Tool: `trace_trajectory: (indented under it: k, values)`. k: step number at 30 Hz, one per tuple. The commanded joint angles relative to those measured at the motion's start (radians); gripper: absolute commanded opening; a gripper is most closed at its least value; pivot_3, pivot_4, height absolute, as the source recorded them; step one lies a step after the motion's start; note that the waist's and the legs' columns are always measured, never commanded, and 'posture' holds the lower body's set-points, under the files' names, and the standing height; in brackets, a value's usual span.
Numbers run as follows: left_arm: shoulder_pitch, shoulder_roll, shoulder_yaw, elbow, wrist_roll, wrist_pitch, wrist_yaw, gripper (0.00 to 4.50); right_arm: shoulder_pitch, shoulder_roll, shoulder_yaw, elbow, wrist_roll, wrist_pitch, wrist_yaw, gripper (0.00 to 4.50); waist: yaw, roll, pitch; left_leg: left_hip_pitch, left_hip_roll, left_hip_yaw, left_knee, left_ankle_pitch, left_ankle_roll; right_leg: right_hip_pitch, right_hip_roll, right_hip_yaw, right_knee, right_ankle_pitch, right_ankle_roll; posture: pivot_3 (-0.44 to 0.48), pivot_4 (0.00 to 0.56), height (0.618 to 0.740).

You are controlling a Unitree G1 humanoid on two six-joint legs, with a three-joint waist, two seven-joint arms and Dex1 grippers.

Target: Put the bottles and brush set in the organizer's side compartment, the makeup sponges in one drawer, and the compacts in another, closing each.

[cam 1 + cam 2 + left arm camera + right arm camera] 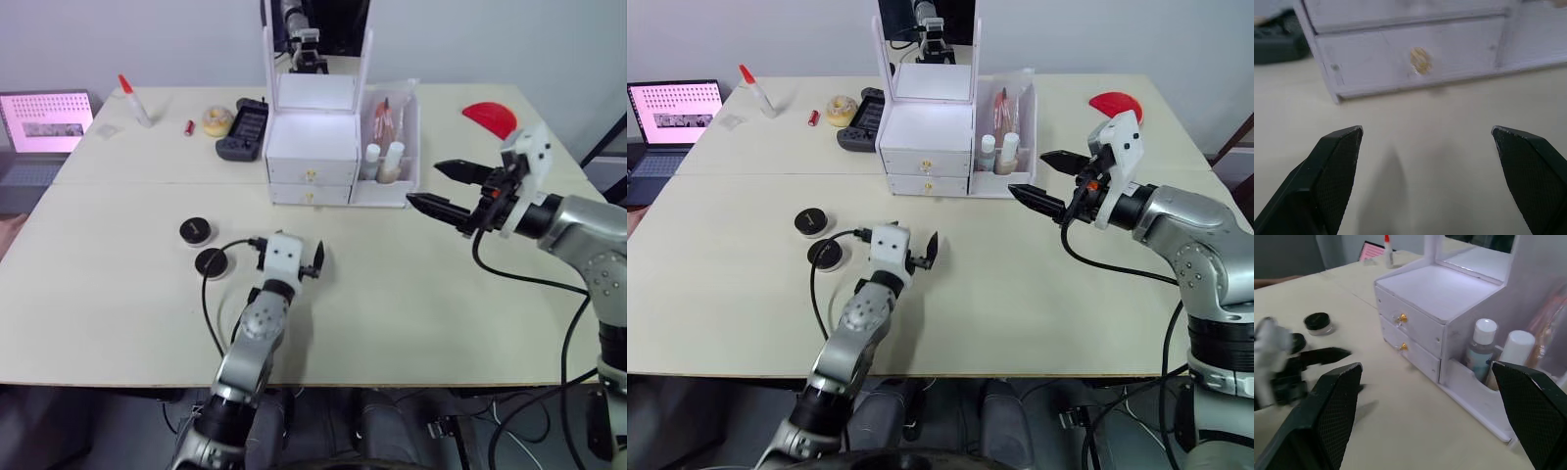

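Note:
The white organizer [312, 149] stands at the table's middle back, both gold-knobbed drawers [1409, 335] shut. Its side compartment [411, 137] holds two bottles [1481, 351] and the brush set [386, 116] in a clear pouch. Two black round compacts [198, 231] [211, 261] lie on the table, left of my left gripper [289, 255]. That gripper is open and empty, low over the table in front of the lower drawer [1420, 59]. My right gripper [423, 184] hovers open and empty just right of the side compartment. The makeup sponges are out of view.
An open laptop [44, 122] sits at the far left. A red-tipped glue bottle [135, 103], a small red tube [189, 127], a yellow round object [217, 120] and a black device [245, 129] lie to the organizer's left. A red object [490, 118] lies back right.

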State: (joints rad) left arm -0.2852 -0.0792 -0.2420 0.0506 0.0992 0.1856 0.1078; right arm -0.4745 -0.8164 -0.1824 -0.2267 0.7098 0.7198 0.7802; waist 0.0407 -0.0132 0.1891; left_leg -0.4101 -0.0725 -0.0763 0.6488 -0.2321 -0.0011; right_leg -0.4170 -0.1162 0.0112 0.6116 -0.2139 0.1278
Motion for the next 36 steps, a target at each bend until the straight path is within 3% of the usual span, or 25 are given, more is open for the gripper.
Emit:
trace_trajectory:
  k: [1,14,36]
  values:
    - [-0.075,-0.087,0.013,0.100,0.004,-0.081,0.058,4.44,-0.024,-0.002,0.002,-0.020,0.015,-0.019,0.065,4.50,0.000,0.000,0.000,0.000,0.000,0.000,0.000,0.000,0.000,0.000,0.000,0.000,0.000,0.001,0.002,0.000,0.150,0.738]
    - [-0.265,-0.150,0.109,0.386,-0.023,-0.188,0.099,4.44,-0.060,0.014,0.045,0.002,0.002,-0.041,0.168,4.50,-0.001,0.000,0.000,0.000,-0.001,0.000,0.000,-0.001,0.001,0.000,-0.001,0.000,0.000,0.001,0.003,0.000,0.150,0.738]
    - [-0.397,-0.142,0.141,0.561,-0.044,-0.277,0.101,4.44,-0.021,0.013,0.022,-0.019,0.006,-0.040,0.159,4.50,-0.001,0.000,0.000,-0.001,-0.001,0.000,0.000,-0.001,0.001,0.000,-0.001,0.000,-0.001,0.001,0.004,0.000,0.150,0.738]
